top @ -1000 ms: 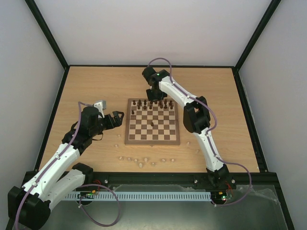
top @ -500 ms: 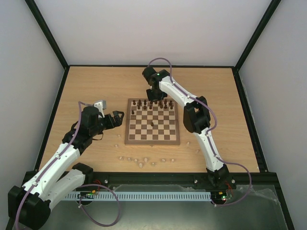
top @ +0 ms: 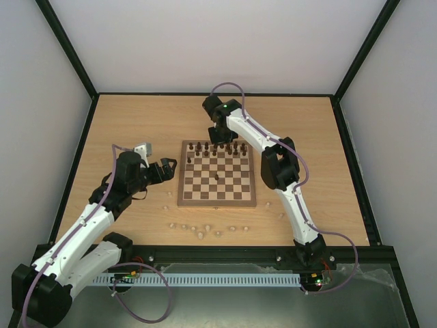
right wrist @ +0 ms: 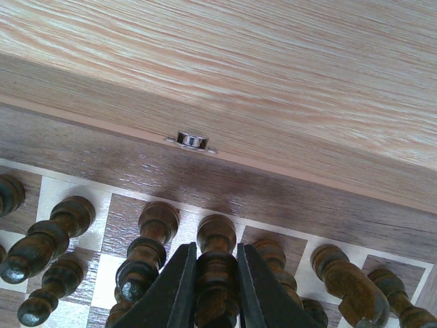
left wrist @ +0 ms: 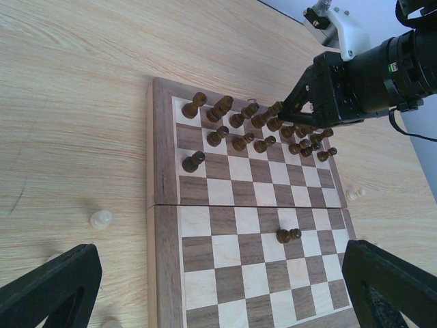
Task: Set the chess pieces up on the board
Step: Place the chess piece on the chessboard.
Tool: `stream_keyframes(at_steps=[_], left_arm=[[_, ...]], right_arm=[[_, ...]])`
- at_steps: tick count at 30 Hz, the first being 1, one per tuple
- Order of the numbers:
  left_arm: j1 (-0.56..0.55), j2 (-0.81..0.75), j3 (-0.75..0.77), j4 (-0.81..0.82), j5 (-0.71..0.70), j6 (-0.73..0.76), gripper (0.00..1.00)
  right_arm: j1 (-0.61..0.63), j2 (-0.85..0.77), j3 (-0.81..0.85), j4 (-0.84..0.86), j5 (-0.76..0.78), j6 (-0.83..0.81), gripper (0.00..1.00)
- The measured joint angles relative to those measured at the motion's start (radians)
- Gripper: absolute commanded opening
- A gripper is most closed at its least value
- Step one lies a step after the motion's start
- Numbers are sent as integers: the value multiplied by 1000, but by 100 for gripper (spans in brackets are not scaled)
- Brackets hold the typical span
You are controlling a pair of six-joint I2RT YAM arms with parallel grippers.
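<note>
Light is bright and even (diffuse, seemingly overhead), leaving only short soft shadows beside the chess pieces (left wrist: 194, 161) on the board (left wrist: 164, 225). The left wrist view is crisp mid-frame, its own fingers (left wrist: 51, 290) dark and blurred; the right wrist close-up softens toward the tabletop (right wrist: 273, 68).

board (left wrist: 164, 225) dark-brown and cream chequers, mid-brown border; dark pieces (left wrist: 193, 161) deep brown; pale pieces (left wrist: 101, 219) cream; tabletop (left wrist: 68, 102) light woodgrain

2 white arms (top: 249, 130) carry black joints (top: 276, 167), purple cables (top: 229, 86), black fingers (right wrist: 174, 287).
</note>
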Motion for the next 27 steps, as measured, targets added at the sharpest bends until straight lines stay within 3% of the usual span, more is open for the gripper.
stream_keyframes(at_steps=[18,27], left_arm=[[0,1,0,3,0,0,99],[0,1,0,3,0,0,100]], right_arm=[[17,0,0,-4,12,0,17],[17,0,0,-14,35,1,26]])
